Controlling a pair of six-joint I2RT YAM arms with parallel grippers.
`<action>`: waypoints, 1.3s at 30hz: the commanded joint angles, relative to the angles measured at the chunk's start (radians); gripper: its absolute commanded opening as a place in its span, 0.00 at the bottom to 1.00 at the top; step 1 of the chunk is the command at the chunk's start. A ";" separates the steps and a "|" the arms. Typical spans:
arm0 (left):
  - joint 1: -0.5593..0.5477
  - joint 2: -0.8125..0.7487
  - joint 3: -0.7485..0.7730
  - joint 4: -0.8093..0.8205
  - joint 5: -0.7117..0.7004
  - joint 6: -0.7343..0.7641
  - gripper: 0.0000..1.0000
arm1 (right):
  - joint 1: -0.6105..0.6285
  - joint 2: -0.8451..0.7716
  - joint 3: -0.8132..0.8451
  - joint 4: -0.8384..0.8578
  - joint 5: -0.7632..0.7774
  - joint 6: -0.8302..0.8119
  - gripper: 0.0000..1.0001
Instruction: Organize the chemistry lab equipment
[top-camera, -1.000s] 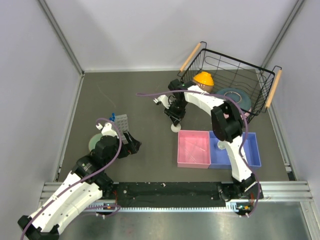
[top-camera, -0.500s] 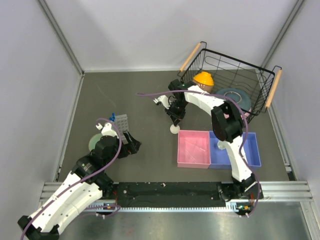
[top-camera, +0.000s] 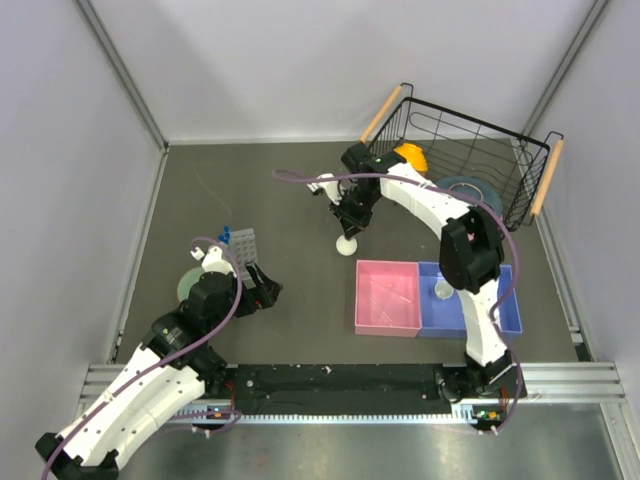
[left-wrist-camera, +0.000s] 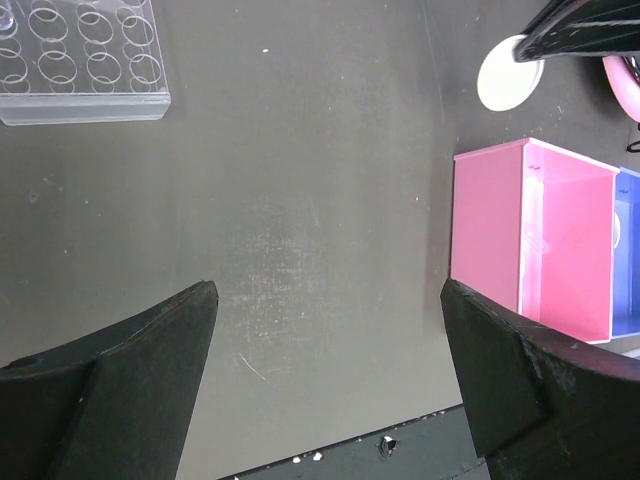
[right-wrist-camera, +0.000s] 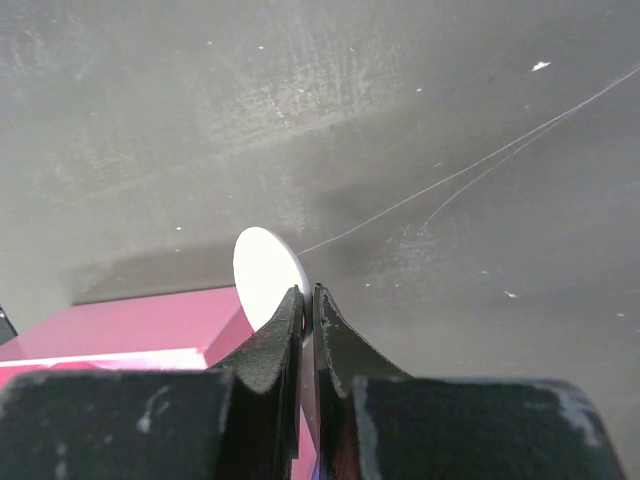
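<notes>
White and round, a small dish (right-wrist-camera: 262, 270) sits pinched by its rim between the pressed-together fingers of the right end effector (right-wrist-camera: 307, 292), mid-tabletop (top-camera: 250, 190) and just far of the pink bin (top-camera: 388, 298). The wrist view shows the dish tipped on edge, its smooth face showing beside the black fingers. Whether its lower rim touches the dark, scuffed tabletop cannot be told.

A second dish (top-camera: 443, 289) lies in the blue bin (top-camera: 490, 305), which adjoins the pink bin on its right. The coming move likely turns on this relation: the blue bin lies near and right of the held dish, past the pink bin's far-right corner, and the right arm is the one placed to carry it there. Faint thin lines on the pink bin's floor may be pipettes, but they are too fine to confirm.

The left end effector (left-wrist-camera: 328, 288) hovers at near left, its black fingers spread wide with nothing between them. Just far of it stands the clear rectangular rack (left-wrist-camera: 80, 60), a grid of round wells. Its long axis runs roughly near to far in the overhead view, and blue-capped tubes (top-camera: 226, 233) stand at its far-left corner. A pale green bowl (top-camera: 186, 287) rests left of that arm. At far right, a black wire basket (top-camera: 480, 116) holds an orange bowl (top-camera: 410, 157) and a teal plate (top-camera: 462, 187).
</notes>
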 joint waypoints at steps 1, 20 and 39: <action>0.004 -0.007 0.023 0.020 0.001 0.019 0.99 | -0.001 -0.113 0.003 0.006 -0.044 0.001 0.00; 0.006 -0.029 0.057 -0.014 -0.013 0.032 0.99 | -0.036 -0.486 -0.170 -0.052 -0.062 -0.016 0.00; 0.004 -0.058 0.063 -0.028 0.005 0.038 0.99 | -0.344 -1.007 -0.782 -0.101 0.059 -0.030 0.00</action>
